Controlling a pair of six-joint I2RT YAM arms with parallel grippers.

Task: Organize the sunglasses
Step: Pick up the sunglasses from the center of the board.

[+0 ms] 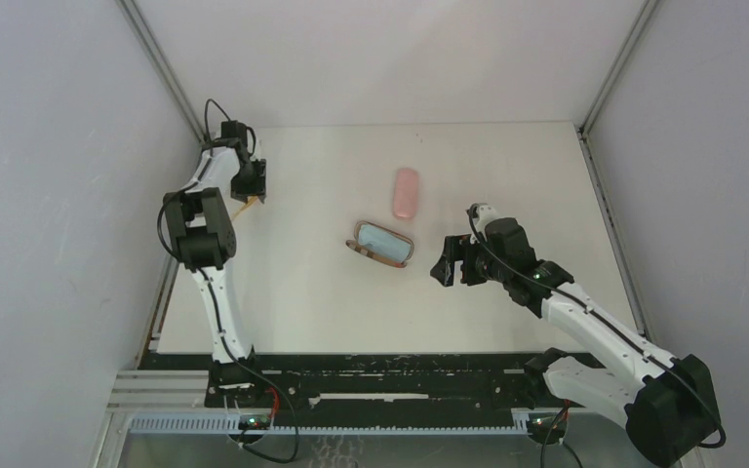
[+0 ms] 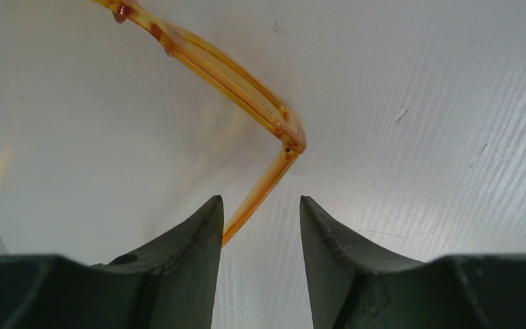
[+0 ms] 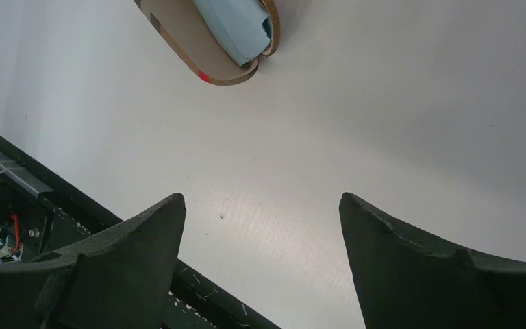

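Between left gripper (image 2: 260, 205) jaws: one pair of orange sunglasses (image 2: 246, 88), thin translucent plastic; its arm is straddled, not pinched, by half-parted jaws.
Ahead of right gripper (image 3: 260, 205): one brown oval case (image 3: 202, 67), one light-blue cloth (image 3: 236, 24) inside; jaws spread wide, nothing held.
Farther off: one pink rounded case (image 1: 406, 193).

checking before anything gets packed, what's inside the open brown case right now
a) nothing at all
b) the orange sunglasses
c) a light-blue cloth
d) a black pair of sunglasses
c: a light-blue cloth lies in the open brown case, while the orange sunglasses lie well apart from it.
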